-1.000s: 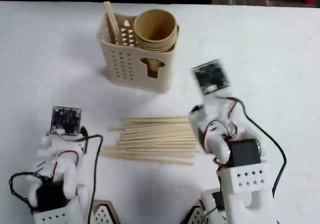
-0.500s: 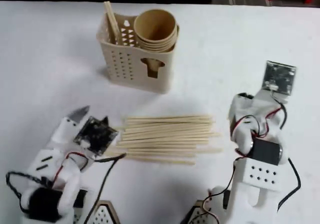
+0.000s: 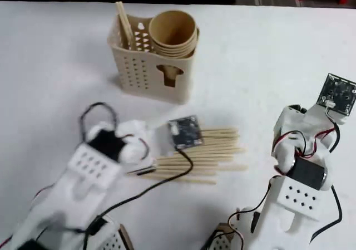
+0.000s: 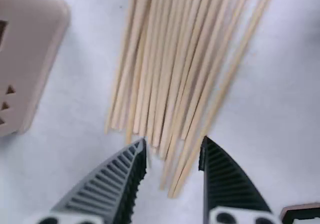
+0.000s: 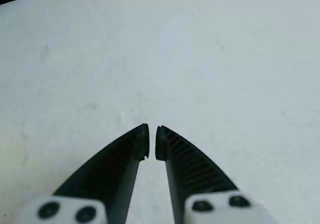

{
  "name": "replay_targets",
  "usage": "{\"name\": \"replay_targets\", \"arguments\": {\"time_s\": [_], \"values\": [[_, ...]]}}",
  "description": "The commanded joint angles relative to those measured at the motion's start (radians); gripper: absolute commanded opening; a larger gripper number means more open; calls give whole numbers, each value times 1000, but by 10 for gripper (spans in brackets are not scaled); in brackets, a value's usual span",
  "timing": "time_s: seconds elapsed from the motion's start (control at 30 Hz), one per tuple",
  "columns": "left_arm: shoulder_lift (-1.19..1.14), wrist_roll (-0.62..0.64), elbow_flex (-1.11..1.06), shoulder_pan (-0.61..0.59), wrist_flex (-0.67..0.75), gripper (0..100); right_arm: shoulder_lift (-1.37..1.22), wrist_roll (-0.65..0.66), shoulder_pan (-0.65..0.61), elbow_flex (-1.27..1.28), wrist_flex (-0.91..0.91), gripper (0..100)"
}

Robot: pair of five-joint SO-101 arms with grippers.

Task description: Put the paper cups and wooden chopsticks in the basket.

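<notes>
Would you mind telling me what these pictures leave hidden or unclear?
High view: the left arm's wrist covers the near ends of the chopsticks and the left gripper.
High view: the basket wall hides the paper cups below their rims; their number is unclear.
Left wrist view: the frame edge cuts off the chopsticks' far ends and most of the basket.

In the high view the left arm (image 3: 103, 155) lies over one end of the wooden chopsticks (image 3: 214, 152), so those tips are hidden. The basket (image 3: 146, 74) wall hides the lower part of the paper cups (image 3: 173, 32). In the left wrist view the basket is cut off at the edge.
</notes>
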State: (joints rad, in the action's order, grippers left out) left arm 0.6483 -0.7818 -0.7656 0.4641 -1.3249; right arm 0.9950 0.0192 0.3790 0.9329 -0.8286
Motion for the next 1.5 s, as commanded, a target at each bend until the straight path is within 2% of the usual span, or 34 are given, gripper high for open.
{"name": "replay_targets", "arguments": {"time_s": [0.0, 0.3, 0.6, 0.8, 0.93, 1.2, 1.4, 1.47], "values": [[-180, -5, 43, 65, 110, 184, 28, -3, 12, -6, 19, 42], [-501, -3, 51, 130, 261, 184, 28, -5, 53, -11, 21, 42], [-596, -3, 51, 142, 354, 181, 28, -6, 51, -11, 21, 42], [-604, 3, 48, 143, 354, 180, 28, -3, 51, -11, 21, 42], [-605, 92, 41, 143, 365, 180, 28, -2, 51, -11, 21, 42], [-615, 140, 32, 163, 377, 76, 28, 0, 51, -11, 21, 42], [-708, 150, 121, 173, 313, 72, 28, 0, 51, -11, 21, 42], [-759, 192, 170, 171, 279, 60, 28, 0, 50, -11, 21, 42]]}}
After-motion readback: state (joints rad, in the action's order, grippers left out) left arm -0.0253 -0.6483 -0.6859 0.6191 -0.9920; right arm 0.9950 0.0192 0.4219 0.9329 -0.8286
